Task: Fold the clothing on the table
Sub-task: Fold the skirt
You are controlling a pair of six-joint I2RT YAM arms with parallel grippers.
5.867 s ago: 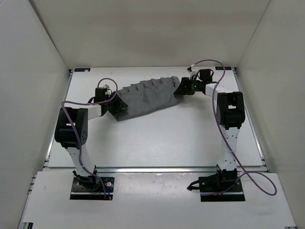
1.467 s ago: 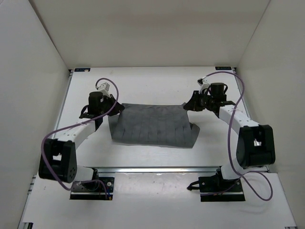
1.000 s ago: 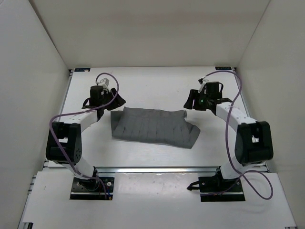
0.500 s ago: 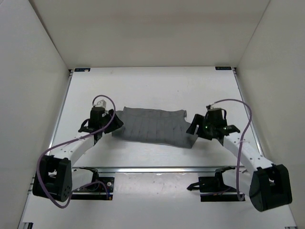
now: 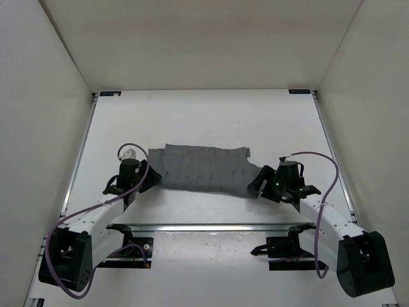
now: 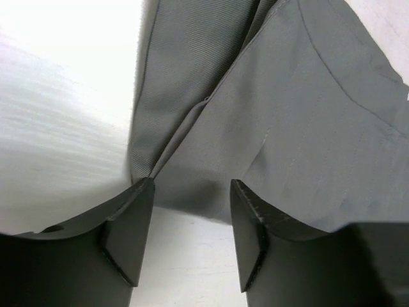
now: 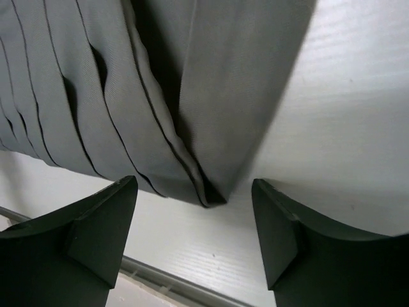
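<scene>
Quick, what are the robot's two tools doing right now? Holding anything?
Left tool: open, holding nothing, at a near corner of the clothing.
Right tool: open wide, holding nothing, at the other near corner.

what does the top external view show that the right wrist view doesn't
Top external only: the whole clothing spread on the table, with the left claw at its left end. Right wrist only: layered pleat edges at the corner, close up, seen between open fingers. Both: the right claw at the clothing's near right corner.
</scene>
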